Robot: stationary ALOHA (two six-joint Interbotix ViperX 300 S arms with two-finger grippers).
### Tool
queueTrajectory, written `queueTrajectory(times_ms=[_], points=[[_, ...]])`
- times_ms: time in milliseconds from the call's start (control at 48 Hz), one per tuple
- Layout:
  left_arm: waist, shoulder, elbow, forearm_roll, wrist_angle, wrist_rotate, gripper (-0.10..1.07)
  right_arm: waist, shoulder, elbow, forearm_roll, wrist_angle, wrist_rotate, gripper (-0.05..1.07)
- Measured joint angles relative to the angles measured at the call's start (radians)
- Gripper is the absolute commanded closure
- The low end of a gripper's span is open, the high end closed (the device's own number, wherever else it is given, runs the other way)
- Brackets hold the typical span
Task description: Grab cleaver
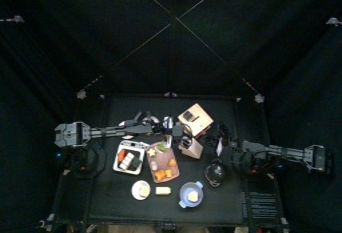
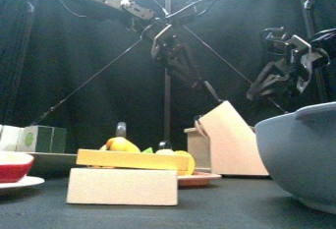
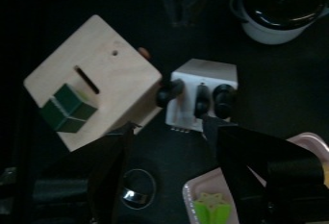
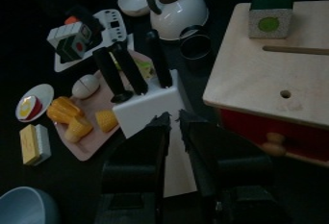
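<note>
Just ahead of right gripper (image 4: 174, 130), knife block

This is a robot lab, not a real kitchen. Black curtains (image 1: 54, 47) hang all around a small black desk (image 1: 221, 199). Two black robot arms (image 1: 94, 132) reach over toy kitchen things, like a knife block (image 4: 148, 108) and a teapot (image 4: 174, 7).
</note>
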State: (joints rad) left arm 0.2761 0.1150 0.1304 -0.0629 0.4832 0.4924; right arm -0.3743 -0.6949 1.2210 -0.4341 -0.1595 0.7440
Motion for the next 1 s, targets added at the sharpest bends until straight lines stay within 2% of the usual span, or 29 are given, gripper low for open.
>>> queueTrajectory(times_ms=[104,250,396,521,688,1000], points=[[0.021,0.029,-0.035,-0.069,0.069,0.101,0.14,-0.002,0.006,0.000,0.000,0.000,0.002,0.43],[0.041,0.069,-0.092,-0.221,0.152,0.267,0.14,-0.005,0.006,-0.002,-0.002,0.000,0.000,0.43],[0.063,0.095,-0.117,-0.399,0.187,0.426,0.15,-0.005,0.006,-0.002,0.000,0.000,0.000,0.43],[0.069,0.114,-0.118,-0.472,0.192,0.515,0.15,-0.005,0.008,0.000,-0.002,0.000,0.000,0.43],[0.080,0.118,-0.120,-0.525,0.192,0.537,0.15,-0.006,0.006,-0.002,-0.003,0.000,0.002,0.43],[0.089,0.149,-0.155,-0.529,0.189,0.543,0.15,-0.006,0.006,0.000,-0.003,0.000,0.000,0.43]])
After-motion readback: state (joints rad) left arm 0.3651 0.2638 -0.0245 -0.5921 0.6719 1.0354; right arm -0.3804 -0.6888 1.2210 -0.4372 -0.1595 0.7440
